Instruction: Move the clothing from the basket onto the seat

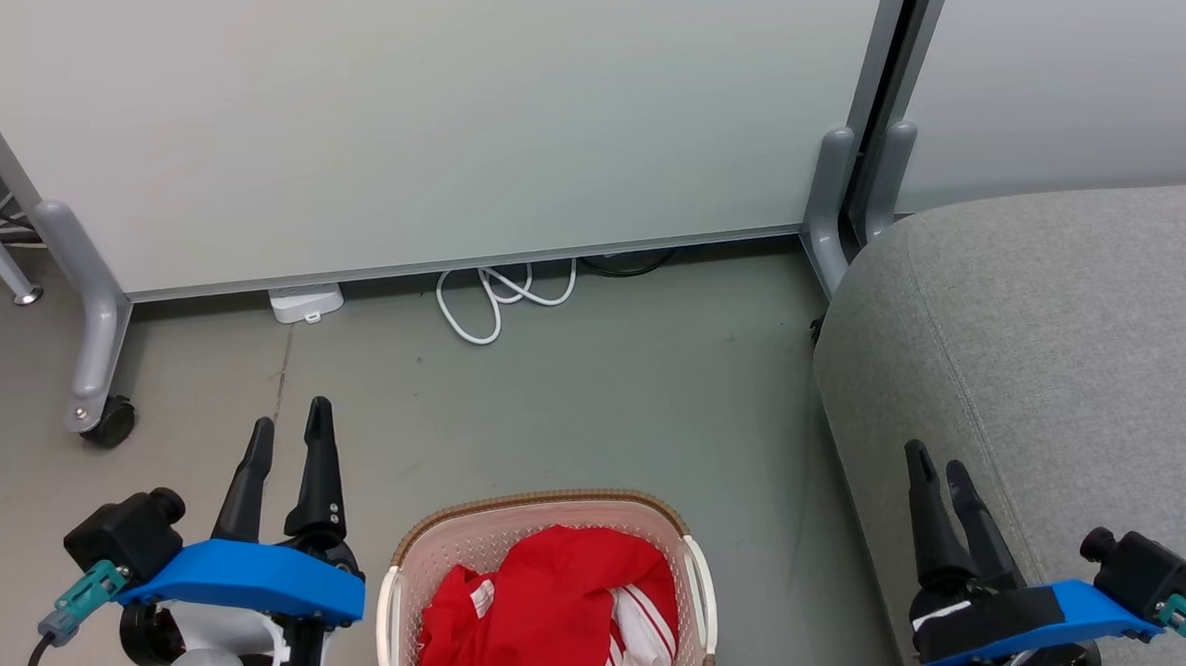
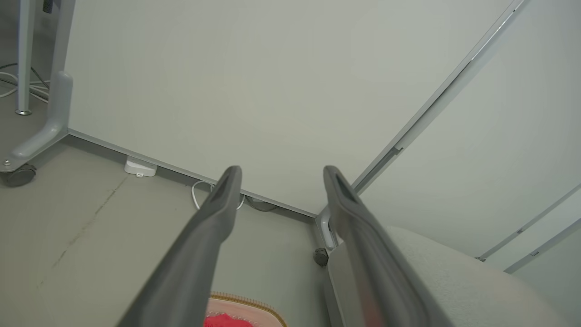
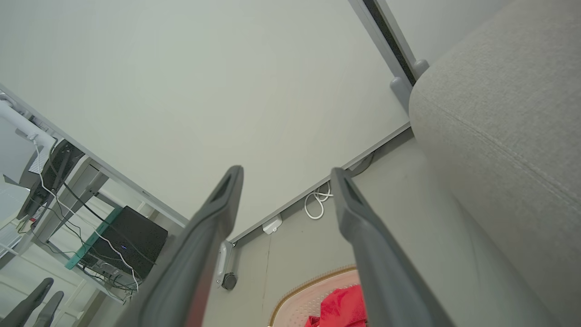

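While the red clothing (image 1: 551, 601) lay heaped inside the basket (image 1: 546, 495) on the floor (image 1: 600, 393), the left gripper (image 1: 292, 415) and right gripper (image 1: 934, 458) flanked it, both spread apart and empty; the grey seat (image 1: 1054, 323) stood near the basket's right, before white partition panels (image 1: 412, 115).

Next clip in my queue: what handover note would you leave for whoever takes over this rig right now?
The left gripper is open and empty, above the grey floor left of the basket.
The right gripper is open and empty, at the edge of the large grey fabric seat.
The bright red and white clothing lies heaped in the oval pink perforated basket, on the floor between the grippers.
Done: nothing; no garment on the visible seat.
Left: grasp the clothing, lift it out, place it on the seat.
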Controlling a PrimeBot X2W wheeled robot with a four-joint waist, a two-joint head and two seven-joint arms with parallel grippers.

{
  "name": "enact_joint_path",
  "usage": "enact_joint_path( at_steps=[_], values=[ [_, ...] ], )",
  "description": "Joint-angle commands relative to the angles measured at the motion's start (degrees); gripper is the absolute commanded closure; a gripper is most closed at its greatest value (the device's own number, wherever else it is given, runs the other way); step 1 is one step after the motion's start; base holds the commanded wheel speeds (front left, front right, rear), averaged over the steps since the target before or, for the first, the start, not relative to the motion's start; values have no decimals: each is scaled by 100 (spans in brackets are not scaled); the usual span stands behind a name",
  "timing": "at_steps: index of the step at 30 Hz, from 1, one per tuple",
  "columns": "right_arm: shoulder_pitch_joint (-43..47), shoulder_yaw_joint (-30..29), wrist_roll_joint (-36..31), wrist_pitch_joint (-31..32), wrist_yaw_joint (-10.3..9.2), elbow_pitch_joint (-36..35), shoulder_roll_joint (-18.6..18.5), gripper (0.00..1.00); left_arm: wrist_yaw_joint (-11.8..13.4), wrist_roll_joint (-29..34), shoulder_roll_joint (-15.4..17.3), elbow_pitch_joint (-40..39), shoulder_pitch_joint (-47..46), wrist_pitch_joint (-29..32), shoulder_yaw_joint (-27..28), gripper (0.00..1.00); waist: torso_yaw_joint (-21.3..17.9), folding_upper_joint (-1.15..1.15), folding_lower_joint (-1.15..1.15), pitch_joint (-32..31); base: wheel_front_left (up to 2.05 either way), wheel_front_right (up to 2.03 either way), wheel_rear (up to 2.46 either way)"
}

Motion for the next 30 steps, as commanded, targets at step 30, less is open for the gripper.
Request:
enact_joint_path(
  at_steps=[30],
  values=[
    [-204, 282, -1878, -500, 12, -38, -41, 0, 223, 1917, 160, -115, -195, -502, -425, 0, 57, 0, 0, 46, 0, 0, 0]
  ],
)
